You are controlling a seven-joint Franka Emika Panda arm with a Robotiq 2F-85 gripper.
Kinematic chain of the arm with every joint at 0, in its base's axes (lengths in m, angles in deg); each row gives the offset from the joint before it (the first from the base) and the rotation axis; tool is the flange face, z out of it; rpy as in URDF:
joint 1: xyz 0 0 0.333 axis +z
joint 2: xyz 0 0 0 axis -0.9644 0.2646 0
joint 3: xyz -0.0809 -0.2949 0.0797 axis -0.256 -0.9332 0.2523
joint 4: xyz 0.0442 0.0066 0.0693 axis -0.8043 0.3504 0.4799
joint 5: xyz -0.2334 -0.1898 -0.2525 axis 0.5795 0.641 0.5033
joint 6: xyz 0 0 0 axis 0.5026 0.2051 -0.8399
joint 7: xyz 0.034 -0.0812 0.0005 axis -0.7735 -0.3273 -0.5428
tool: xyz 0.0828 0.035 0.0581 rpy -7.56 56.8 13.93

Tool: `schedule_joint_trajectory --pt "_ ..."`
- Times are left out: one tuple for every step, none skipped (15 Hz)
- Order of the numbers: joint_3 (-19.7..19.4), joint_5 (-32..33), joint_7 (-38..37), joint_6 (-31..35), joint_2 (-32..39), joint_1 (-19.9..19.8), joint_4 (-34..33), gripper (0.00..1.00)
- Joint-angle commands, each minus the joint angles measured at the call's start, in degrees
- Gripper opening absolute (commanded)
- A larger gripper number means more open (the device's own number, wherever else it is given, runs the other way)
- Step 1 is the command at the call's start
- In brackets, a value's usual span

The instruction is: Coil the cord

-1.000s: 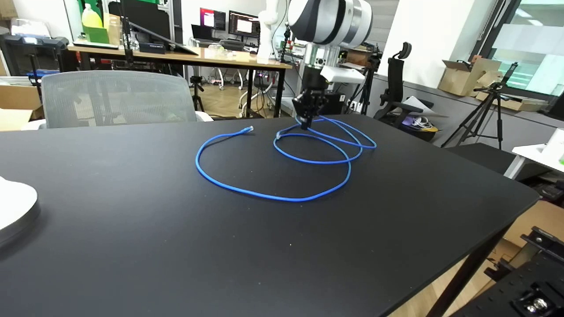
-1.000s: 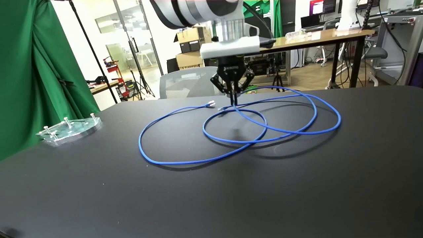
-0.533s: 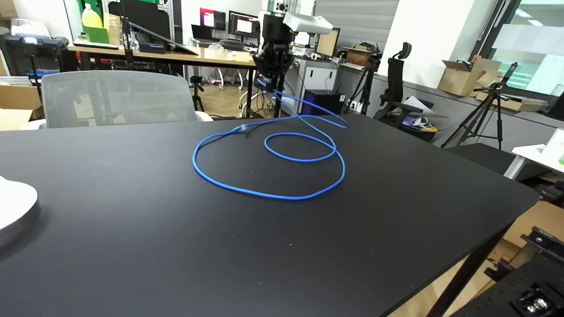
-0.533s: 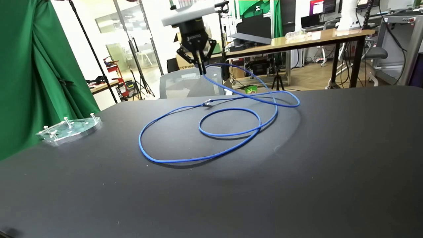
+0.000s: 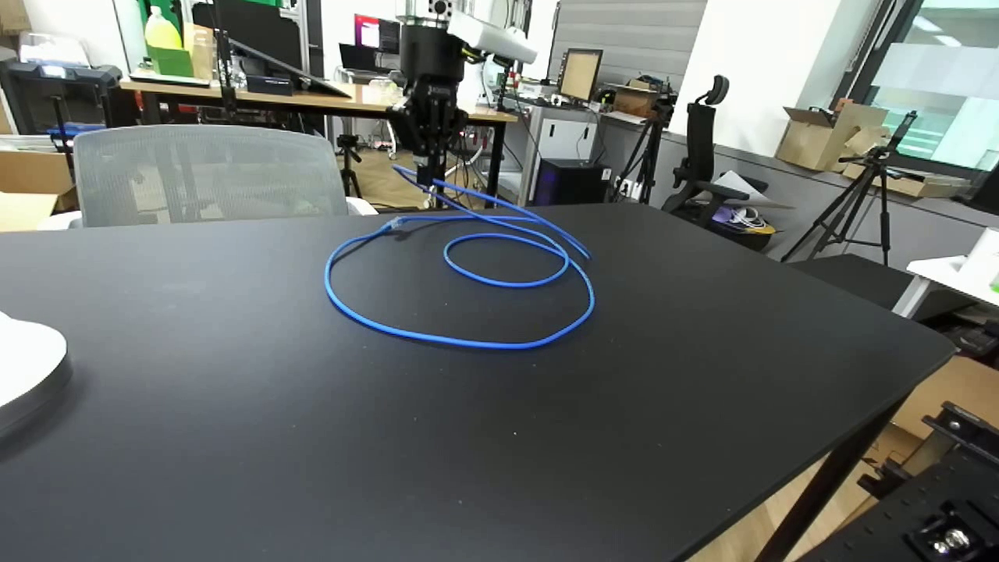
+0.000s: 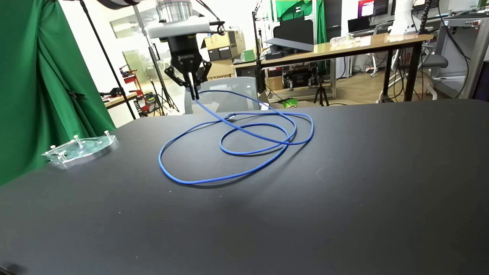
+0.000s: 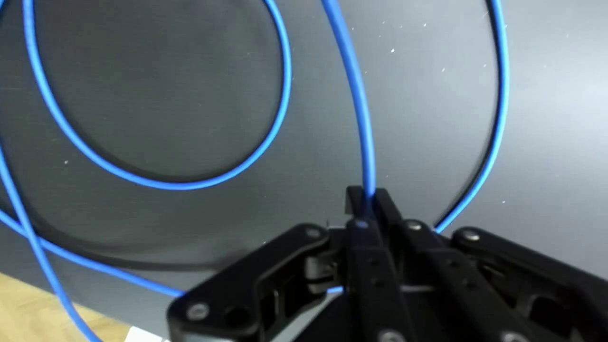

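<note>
The bright blue cord [image 5: 499, 346] lies in overlapping loops on the black table in both exterior views [image 6: 188, 183]. A pale connector [image 5: 395, 224] rests at the table's far side, also visible in an exterior view [image 6: 230, 116]; a second stretch of cord runs up to it from the right. My gripper [image 5: 429, 186] is shut on the cord above the far edge, also in an exterior view [image 6: 195, 97]. In the wrist view the cord [image 7: 358, 95] runs into the gripper's fingertips [image 7: 368, 197]. A raised loop hangs from the gripper to the right. The fingers hide the gripped part.
The black table [image 5: 312, 468] ends at a far edge, with a mesh chair [image 5: 211, 176] behind it. A white-topped object [image 5: 27, 363] stands at the left edge. A clear plate with upright bolts [image 6: 82, 151] lies on the table's left in an exterior view.
My gripper has risen with the cord, moved left in both exterior views, then lowered somewhat. The loops have shifted left, and the right-hand loop has drawn in.
</note>
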Motion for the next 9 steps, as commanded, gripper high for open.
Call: schedule_joint_trajectory --pt "1.3 -0.8 2.6 -3.5 0.0 -0.8 2.5 0.02" --pt "1.5 -0.7 3.0 -4.4 0.2 -0.8 3.1 0.02" --pt "1.6 -0.9 3.5 -5.4 0.5 -0.9 3.6 0.02" --pt "1.7 -1.1 3.7 -6.3 0.9 -0.9 3.9 0.02" --pt "1.9 -1.2 3.9 -7.3 1.2 -0.9 4.2 0.02" --pt "2.0 -1.5 4.1 -8.3 1.5 -0.9 4.5 0.02" --pt "2.2 -1.7 4.2 -9.2 1.8 -0.9 4.6 0.02" --pt "2.2 -2.0 4.0 -10.0 2.0 -0.8 4.7 0.32" --pt "2.3 -2.3 4.0 -10.9 2.3 -0.8 4.7 0.32"
